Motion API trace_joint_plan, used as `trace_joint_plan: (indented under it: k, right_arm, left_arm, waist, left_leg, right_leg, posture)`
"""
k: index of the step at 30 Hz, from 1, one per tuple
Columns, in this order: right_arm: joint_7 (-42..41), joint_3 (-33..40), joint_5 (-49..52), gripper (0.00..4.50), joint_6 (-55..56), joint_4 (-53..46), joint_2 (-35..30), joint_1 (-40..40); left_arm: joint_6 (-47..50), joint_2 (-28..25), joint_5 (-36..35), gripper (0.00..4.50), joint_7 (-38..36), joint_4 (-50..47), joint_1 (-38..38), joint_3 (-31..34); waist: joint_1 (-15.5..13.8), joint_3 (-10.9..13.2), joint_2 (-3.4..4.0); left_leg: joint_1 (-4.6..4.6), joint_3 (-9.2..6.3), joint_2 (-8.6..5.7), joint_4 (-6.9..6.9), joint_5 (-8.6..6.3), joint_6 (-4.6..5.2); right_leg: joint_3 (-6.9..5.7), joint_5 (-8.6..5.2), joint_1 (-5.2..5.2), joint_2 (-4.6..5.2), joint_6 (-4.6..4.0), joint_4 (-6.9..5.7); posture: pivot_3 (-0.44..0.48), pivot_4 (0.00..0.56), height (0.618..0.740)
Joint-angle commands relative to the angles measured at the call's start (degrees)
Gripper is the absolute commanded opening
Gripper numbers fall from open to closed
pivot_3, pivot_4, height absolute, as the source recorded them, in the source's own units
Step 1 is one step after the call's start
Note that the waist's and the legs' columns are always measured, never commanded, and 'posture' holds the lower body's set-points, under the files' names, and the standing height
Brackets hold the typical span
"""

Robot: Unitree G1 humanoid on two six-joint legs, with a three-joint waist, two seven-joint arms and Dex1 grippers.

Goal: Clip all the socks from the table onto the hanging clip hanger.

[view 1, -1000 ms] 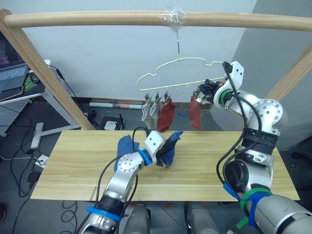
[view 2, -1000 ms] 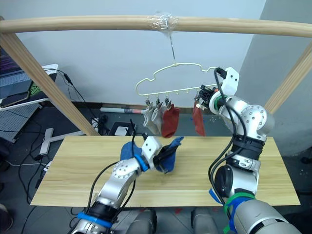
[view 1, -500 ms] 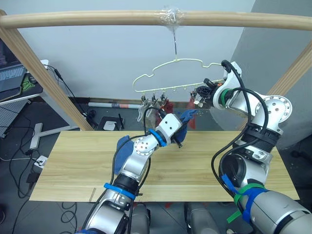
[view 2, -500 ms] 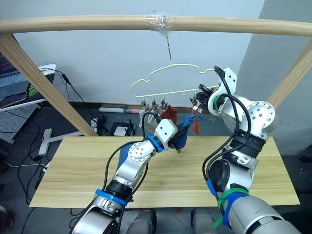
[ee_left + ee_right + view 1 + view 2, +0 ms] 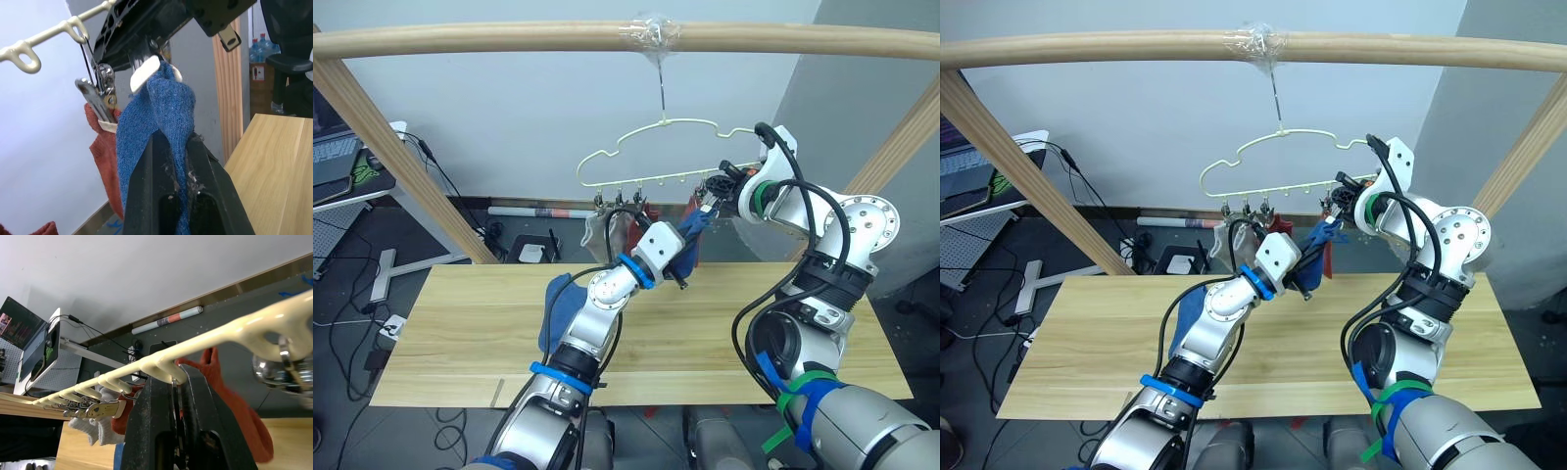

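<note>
The left gripper lifts a blue sock up to the clip hanger, its two black fingers clenched on the knit, and the sock's top edge sits right at a clip near the hanger's right end. The right gripper works at that same end of the bottom bar, its fingers drawn close around a metal clip (whether that clip is squeezed open cannot be made out). In the left wrist view the cuff of the blue sock touches a pale pad of the clip held by the right gripper, just beside a rust-red sock already hanging from the neighbouring clip.

Toward the hanger's left end, two grey socks and another rust-red sock hang clipped, partly hidden behind the left arm. The second blue sock lies on the surface, left of centre and well back from the front edge.

This looks like the fifth sock of six going on. The next move seems to call for feeding the cuff squarely between the clip's jaws and letting the clip bite before the left gripper lets go; the hanger swings freely on its hook, so a push too firm could carry the clip away from the fabric.
</note>
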State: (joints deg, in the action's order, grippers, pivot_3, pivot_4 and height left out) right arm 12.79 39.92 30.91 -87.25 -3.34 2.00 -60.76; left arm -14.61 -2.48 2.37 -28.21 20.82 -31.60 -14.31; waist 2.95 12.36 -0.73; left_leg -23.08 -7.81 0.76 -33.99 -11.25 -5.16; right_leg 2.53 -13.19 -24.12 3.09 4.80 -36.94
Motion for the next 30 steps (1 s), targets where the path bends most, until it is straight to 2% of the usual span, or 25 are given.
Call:
trace_joint_plan:
  k: [1,5,8,9,12,17,18,23,24,26,27,30]
  right_arm:
    - [0.5,1.1,-0.9,0.0,-0.5,-1.9,0.1,0.2]
    - [0.1,2.1,-0.8,0.0,-0.8,-2.1,0.8,-0.4]
    - [-0.2,2.3,-0.8,0.92,-0.8,-2.2,0.8,-0.6]
    - [-0.2,2.5,-0.8,1.46,-0.9,-2.4,0.8,-0.7]
    - [-0.2,3.3,-0.8,2.52,-1.2,-3.0,0.8,-1.3]
    - [-1.3,4.0,-0.3,4.22,-2.3,-5.0,0.5,-2.4]
    - [-2.1,3.8,0.3,4.43,-2.9,-6.1,0.3,-2.5]
    - [-6.6,0.9,2.9,4.43,-5.3,-13.4,-2.6,-0.3]
    - [-10.6,-8.0,1.3,4.43,-0.1,-18.2,-10.1,5.4]
    - [-15.5,-19.2,-1.4,4.43,7.0,-24.3,-19.6,13.1]
    - [-17.5,-23.2,-3.2,4.49,11.1,-26.1,-23.0,16.4]
    - [-20.3,-27.5,-5.4,4.5,19.3,-27.1,-27.1,21.6]
  left_arm:
    - [-1.6,0.7,-0.5,0.02,0.4,-1.3,-1.1,0.3]
    - [-1.5,0.8,-0.4,0.02,0.4,-1.5,-0.9,0.1]
    - [-1.5,0.8,-0.4,0.0,0.4,-1.4,-1.0,0.1]
    - [-1.5,0.8,-0.4,0.0,0.4,-1.4,-1.0,0.1]
    - [-1.4,0.9,-0.4,0.0,0.4,-1.2,-1.3,0.2]
    - [-1.0,1.3,-0.7,0.0,-0.2,-0.6,-2.0,0.0]
    - [-0.6,1.5,-1.1,0.0,-0.5,-0.3,-2.2,0.1]
    - [3.4,3.2,-3.9,0.0,-1.1,0.4,-2.8,1.3]
    - [6.9,4.8,-6.9,0.0,-2.1,1.2,-3.5,2.3]
    - [10.9,6.7,-10.7,0.0,-4.2,2.6,-4.6,3.4]
    - [11.4,7.2,-11.3,0.26,-5.0,3.4,-5.2,3.6]
    - [12.7,7.8,-12.1,1.05,-6.2,4.4,-6.2,4.2]
  waist:
    - [0.0,0.0,0.0]
    - [0.0,0.0,0.0]
    - [0.1,0.0,0.01]
    - [0.1,0.0,0.01]
    - [0.5,0.0,0.01]
    - [0.6,0.0,0.03]
    - [0.7,0.0,0.03]
    - [0.7,0.0,0.03]
    - [0.9,0.0,0.03]
    - [0.5,0.0,0.04]
    - [0.5,0.0,0.05]
    - [1.9,0.0,0.05]
  left_leg:
    - [0.0,0.0,0.0,0.0,0.0,0.0]
    - [0.0,0.0,0.0,0.0,0.0,0.0]
    - [0.0,0.0,0.0,0.0,0.0,0.0]
    - [0.0,0.0,0.0,0.0,0.0,0.0]
    - [0.0,0.0,0.0,0.01,0.0,0.0]
    - [0.0,0.01,0.0,0.01,0.0,0.0]
    - [0.0,0.01,0.0,0.01,0.0,0.0]
    - [-0.04,0.0,0.0,0.01,0.0,0.0]
    - [-0.04,0.01,0.0,0.01,0.0,0.0]
    - [-0.03,0.01,0.0,0.01,0.0,0.0]
    - [-0.15,-0.1,-0.01,-0.04,0.0,0.0]
    - [-0.31,0.12,-0.09,-0.09,-0.01,-0.01]
  right_leg:
    - [0.0,0.0,0.0,0.0,0.0,0.0]
    - [0.0,0.0,0.0,0.0,0.0,0.0]
    - [-0.01,0.0,0.0,0.0,0.0,0.0]
    - [0.0,0.0,-0.01,0.0,0.0,0.0]
    - [0.0,0.0,-0.02,0.0,0.0,0.0]
    - [0.0,0.0,-0.04,0.0,0.0,-0.01]
    - [0.0,0.0,-0.04,0.0,0.0,-0.01]
    - [0.0,0.0,-0.04,0.0,0.0,0.02]
    - [0.0,-0.01,-0.04,0.0,0.0,0.03]
    - [0.0,-0.01,-0.04,0.0,0.01,0.02]
    - [-0.12,-0.09,-0.02,0.03,0.1,0.05]
    - [0.09,-0.08,-0.1,0.07,0.26,0.24]
  posture:
    - [-0.068,0.198,0.74]
    - [-0.065,0.197,0.74]
    - [-0.066,0.198,0.74]
    - [-0.066,0.198,0.74]
    - [-0.066,0.198,0.74]
    - [-0.075,0.195,0.74]
    - [-0.078,0.195,0.74]
    - [-0.08,0.194,0.74]
    - [-0.079,0.193,0.74]
    - [-0.079,0.193,0.74]
    - [-0.081,0.187,0.74]
    - [-0.087,0.185,0.74]
